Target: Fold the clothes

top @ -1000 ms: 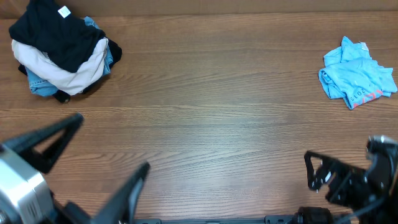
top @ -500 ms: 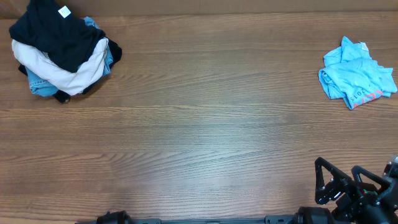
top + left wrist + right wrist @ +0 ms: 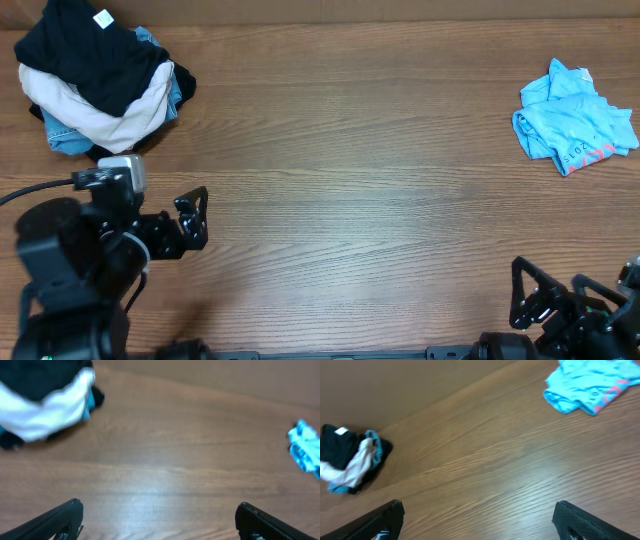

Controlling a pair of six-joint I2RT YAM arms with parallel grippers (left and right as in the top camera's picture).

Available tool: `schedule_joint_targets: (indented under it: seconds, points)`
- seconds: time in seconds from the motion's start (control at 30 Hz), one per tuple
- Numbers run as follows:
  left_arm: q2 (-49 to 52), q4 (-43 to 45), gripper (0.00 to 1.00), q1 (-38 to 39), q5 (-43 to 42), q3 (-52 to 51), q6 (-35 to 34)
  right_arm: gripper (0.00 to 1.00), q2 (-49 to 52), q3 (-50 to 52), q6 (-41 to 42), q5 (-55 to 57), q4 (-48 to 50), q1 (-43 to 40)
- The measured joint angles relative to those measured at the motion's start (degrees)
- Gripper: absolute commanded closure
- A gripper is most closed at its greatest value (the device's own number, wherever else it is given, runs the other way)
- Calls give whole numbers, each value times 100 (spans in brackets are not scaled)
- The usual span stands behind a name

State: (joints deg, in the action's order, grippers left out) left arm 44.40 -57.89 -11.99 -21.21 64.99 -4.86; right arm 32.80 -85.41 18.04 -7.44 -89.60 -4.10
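Note:
The clothes, a black T-shirt (image 3: 85,55) with a small white neck label (image 3: 103,18), lie crumpled on top of a pile at the table's far left corner. The left wrist view shows the shirt (image 3: 40,375) at its top left, and the right wrist view shows it (image 3: 337,447) small at the left. My left gripper (image 3: 195,222) hovers open over bare wood in front of the pile, apart from it, with nothing between its fingers (image 3: 60,520). My right gripper (image 3: 555,290) is open and empty at the front right edge; its fingers (image 3: 580,520) frame bare table.
Under the black shirt lie cream trousers (image 3: 110,120) and a bit of blue fabric (image 3: 62,140). A crumpled light blue tee (image 3: 573,125) with red print sits at the far right. The wooden table (image 3: 350,180) stretches between the two heaps.
The left arm, close under the camera a second ago, left view, then returned at the lower left facing right. The right gripper drew back to the front edge.

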Motion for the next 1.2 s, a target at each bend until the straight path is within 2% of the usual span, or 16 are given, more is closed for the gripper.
schedule_joint_targets:
  seconds: [0.17,0.63,1.2]
  points:
    - [2,413,0,0,15,-876,-83,0,0,0,-2,267,2,0]
    - [907,435,0,0,350,-914,-98,0,0,0,0,321,4,0]
    - [2844,461,0,0,509,-914,-98,0,0,0,-2,323,2,0]
